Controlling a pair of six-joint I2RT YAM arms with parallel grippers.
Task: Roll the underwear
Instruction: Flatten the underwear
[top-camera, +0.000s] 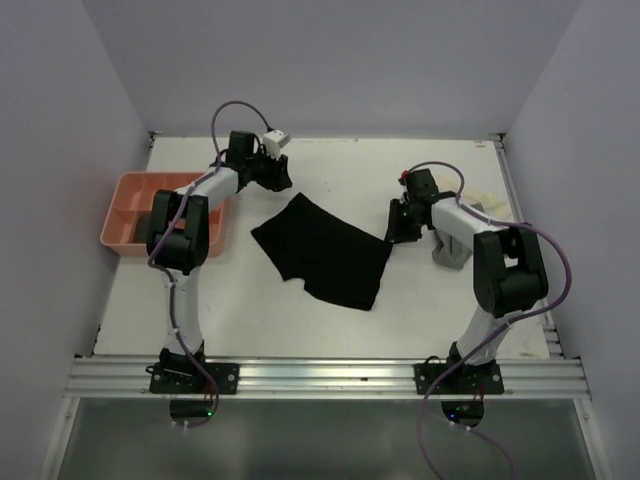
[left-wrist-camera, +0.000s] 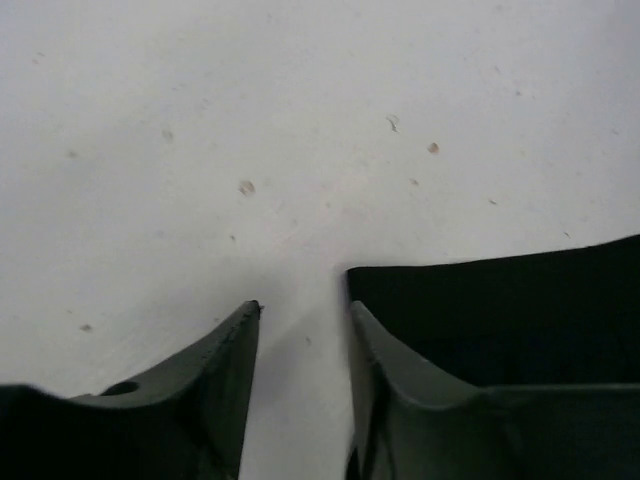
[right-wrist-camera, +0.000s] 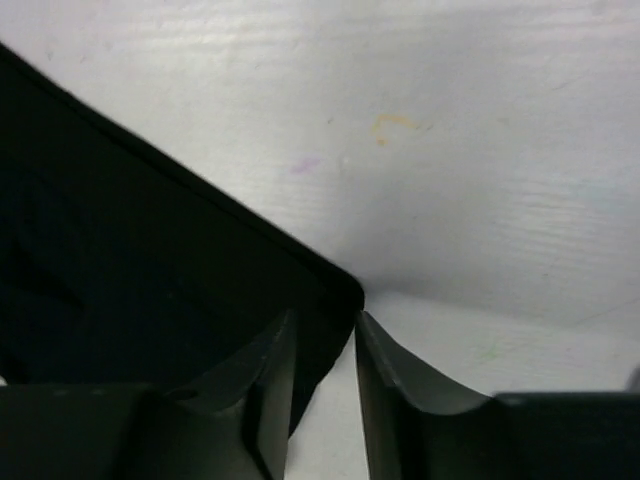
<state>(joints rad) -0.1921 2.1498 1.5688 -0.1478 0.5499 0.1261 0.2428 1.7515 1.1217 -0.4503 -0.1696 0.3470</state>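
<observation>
The top external view looks steeply down from above and behind the two arm bases. It is far enough back to take in the whole white worktop (top-camera: 330, 320), from near edge to far edge, and the surrounding walls.

The left wrist view sits very close to the worktop. It faces down past the left gripper (left-wrist-camera: 303, 312), whose fingers fill the bottom of the frame. The right wrist view is just as close, facing down past the right gripper (right-wrist-camera: 325, 318).

All three views share the black underwear (top-camera: 325, 252) lying mid-worktop. The left wrist view catches only its corner towards the far edge, and the right wrist view only its corner towards the right edge.
</observation>
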